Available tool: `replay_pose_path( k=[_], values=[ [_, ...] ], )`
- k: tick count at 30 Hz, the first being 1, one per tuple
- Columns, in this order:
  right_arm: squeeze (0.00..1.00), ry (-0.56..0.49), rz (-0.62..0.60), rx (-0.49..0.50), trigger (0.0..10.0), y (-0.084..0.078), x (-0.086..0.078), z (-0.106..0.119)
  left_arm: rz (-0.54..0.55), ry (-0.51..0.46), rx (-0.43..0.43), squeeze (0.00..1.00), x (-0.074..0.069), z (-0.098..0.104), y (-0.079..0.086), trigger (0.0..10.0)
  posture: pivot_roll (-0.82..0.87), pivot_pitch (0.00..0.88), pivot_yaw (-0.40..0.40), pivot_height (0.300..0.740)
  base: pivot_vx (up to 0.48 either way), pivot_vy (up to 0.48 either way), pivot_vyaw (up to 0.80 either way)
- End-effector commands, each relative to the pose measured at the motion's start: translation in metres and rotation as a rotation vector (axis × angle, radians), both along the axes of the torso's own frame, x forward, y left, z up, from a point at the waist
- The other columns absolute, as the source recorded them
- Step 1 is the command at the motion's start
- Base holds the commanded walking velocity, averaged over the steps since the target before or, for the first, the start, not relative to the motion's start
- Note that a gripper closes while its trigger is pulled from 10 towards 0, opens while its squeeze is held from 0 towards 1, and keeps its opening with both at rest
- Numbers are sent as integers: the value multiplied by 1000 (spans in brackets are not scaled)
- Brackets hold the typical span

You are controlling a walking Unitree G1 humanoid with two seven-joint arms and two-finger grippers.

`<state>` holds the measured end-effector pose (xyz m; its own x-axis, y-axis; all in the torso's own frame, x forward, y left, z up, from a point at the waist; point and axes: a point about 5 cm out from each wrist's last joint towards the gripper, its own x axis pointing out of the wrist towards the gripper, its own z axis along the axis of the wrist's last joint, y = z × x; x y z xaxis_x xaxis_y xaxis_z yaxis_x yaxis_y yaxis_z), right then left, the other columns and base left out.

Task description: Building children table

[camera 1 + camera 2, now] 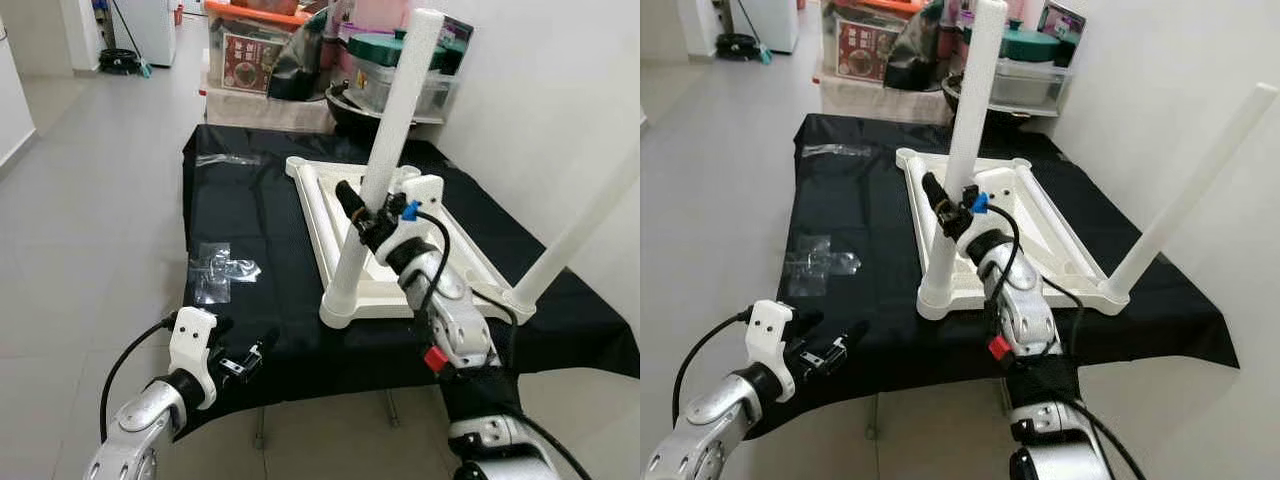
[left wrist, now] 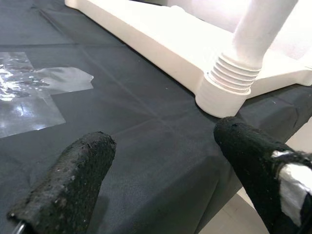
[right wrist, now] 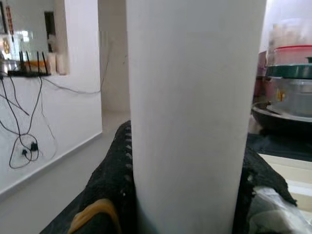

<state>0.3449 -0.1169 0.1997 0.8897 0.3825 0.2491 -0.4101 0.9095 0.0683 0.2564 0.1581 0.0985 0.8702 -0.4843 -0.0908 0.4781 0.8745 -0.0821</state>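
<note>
A white children's table top (image 1: 330, 215) lies upside down on a black-covered table (image 1: 240, 200). A white leg (image 1: 385, 165) stands in its near left corner, and a second leg (image 1: 585, 225) leans out of the near right corner. My right gripper (image 1: 362, 208) is shut around the upright leg at about mid-height; the right wrist view has the leg (image 3: 192, 117) between the black fingers (image 3: 114, 185). My left gripper (image 1: 245, 358) hovers open at the table's near left edge. In the left wrist view, the leg's threaded base (image 2: 234, 80) lies beyond the open fingers (image 2: 73, 180).
Strips of clear tape lie on the cloth left of the table top, with another (image 1: 228, 158) farther back. Boxes, a pot and containers (image 1: 300, 60) crowd the space behind the table. A white wall (image 1: 560, 90) runs along the right. Tiled floor (image 1: 80, 220) stretches to the left.
</note>
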Motion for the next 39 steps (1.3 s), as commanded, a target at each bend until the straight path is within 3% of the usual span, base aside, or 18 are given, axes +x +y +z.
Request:
replay_pose_path(
  k=[1,6,8,12,14,16,18,20,27,39],
  values=[
    [0,324,5,-42,0,-3,-8,-67,-13,13,-16,0,0,-2,-4,10000,34,0,-142,740,0,0,0],
    [0,341,30,-50,0,-8,-4,-65,-17,13,-17,0,2,-2,-5,10000,32,0,-145,740,0,0,0],
    [0,359,16,-113,0,-18,5,-61,-18,12,-20,0,2,-2,-5,10000,32,0,-145,740,0,0,0],
    [0,366,12,-132,0,-20,10,-57,-16,14,-22,0,1,-3,-6,10000,38,0,-157,740,0,0,0],
    [0,365,86,-104,0,-13,12,-52,-13,17,-24,0,-1,-4,-6,10000,38,0,-157,740,0,0,0],
    [0,365,86,-104,0,-13,12,-52,-13,17,-24,0,-1,-4,-6,10000,38,0,-157,740,0,0,0],
    [0,327,248,-77,0,-3,9,-41,-14,20,-25,0,-1,-4,-6,10000,41,0,-154,740,0,0,0],
    [0,327,248,-77,0,-3,9,-41,-14,20,-25,0,-1,-4,-6,10000,41,0,-154,740,0,0,0],
    [0,291,518,-68,0,0,12,-27,-24,17,-26,0,0,-2,-8,10000,51,0,-161,740,0,0,0],
    [0,329,581,-93,0,3,19,-32,-31,21,-27,0,-3,-3,-8,10000,60,0,-166,740,0,0,0]
  ],
)
